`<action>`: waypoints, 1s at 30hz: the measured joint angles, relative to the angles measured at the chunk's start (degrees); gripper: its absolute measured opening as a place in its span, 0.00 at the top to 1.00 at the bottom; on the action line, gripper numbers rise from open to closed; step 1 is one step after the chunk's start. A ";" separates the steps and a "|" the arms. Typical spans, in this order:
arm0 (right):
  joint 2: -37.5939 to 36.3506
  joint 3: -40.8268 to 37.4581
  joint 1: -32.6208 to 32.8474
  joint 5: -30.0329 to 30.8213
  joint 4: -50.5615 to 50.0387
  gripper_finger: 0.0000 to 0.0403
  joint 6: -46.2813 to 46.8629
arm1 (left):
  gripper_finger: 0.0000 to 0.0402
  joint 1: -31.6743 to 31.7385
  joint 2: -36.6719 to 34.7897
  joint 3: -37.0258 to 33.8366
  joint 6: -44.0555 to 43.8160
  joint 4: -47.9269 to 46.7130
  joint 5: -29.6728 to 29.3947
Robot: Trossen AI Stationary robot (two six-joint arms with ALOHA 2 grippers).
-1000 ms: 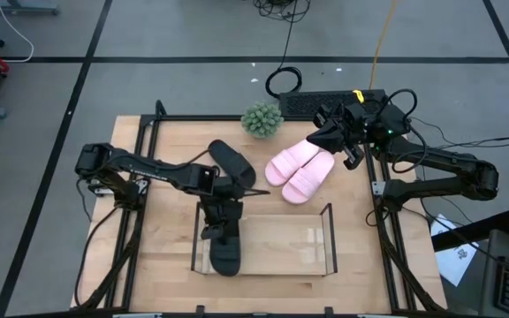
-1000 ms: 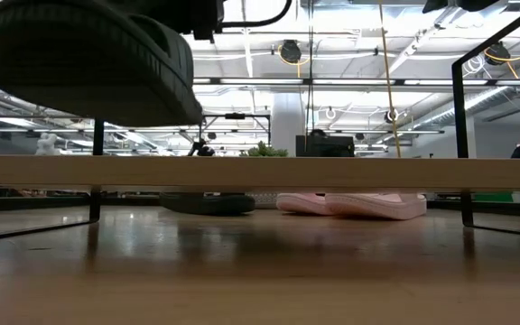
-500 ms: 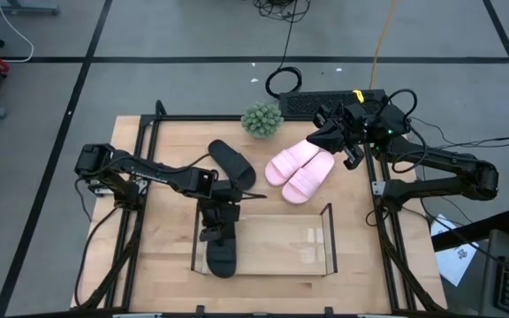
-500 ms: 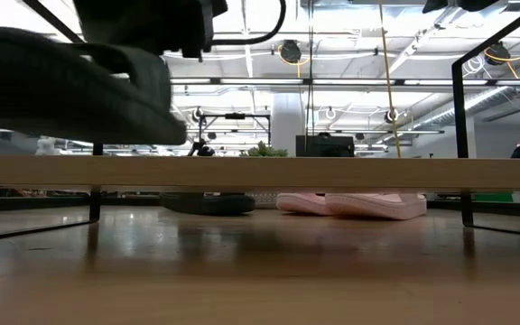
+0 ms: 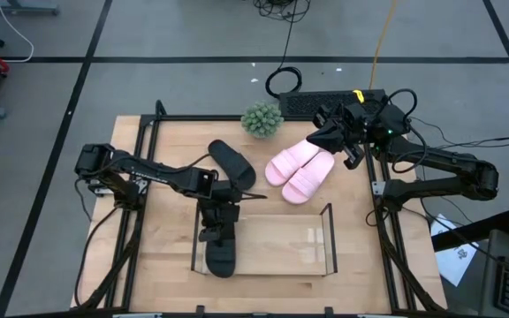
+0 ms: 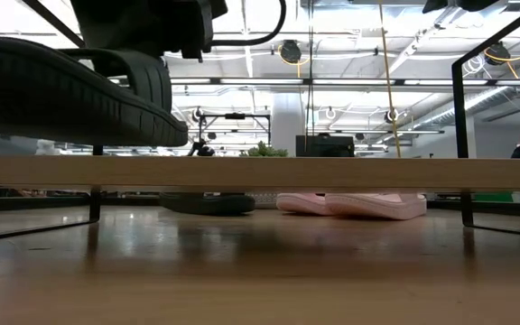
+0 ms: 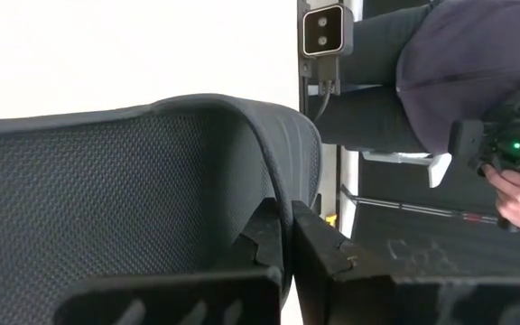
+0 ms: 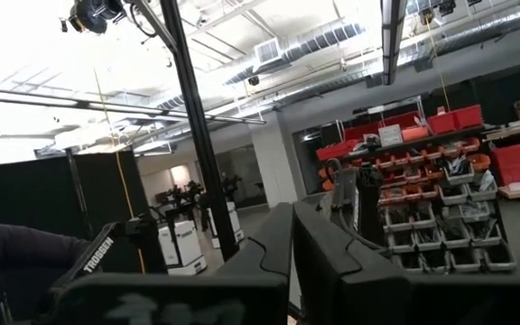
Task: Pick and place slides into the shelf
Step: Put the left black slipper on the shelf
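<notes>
A black slide (image 5: 221, 253) hangs over the shelf's (image 5: 329, 238) left end — the left gripper (image 5: 216, 226) jaws clenched on its strap. Behind the shelf lie another black slide (image 5: 231, 163) and two pink slides (image 5: 299, 171). The right gripper (image 5: 353, 155) waits beyond those, jaws pressed together.

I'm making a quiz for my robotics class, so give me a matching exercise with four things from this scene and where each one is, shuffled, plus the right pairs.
Things:
1. held black slide
2. other black slide
3. pink slides
4. small green plant

Places:
A. lying side by side on the table's right half
B. at the table's far edge
C. gripped by the left gripper over the shelf's left end
D. lying on the table beyond the shelf

Pairs: 1-C, 2-D, 3-A, 4-B
</notes>
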 joint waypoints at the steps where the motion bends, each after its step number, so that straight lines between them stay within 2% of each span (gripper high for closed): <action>1: 0.00 0.00 0.00 0.00 0.00 0.99 0.47 | 1.00 0.00 0.00 0.00 0.06 0.02 -0.02; 30: 0.00 0.00 0.00 0.00 0.22 0.99 1.87 | 0.98 -1.96 0.00 0.00 -1.76 -0.79 -4.39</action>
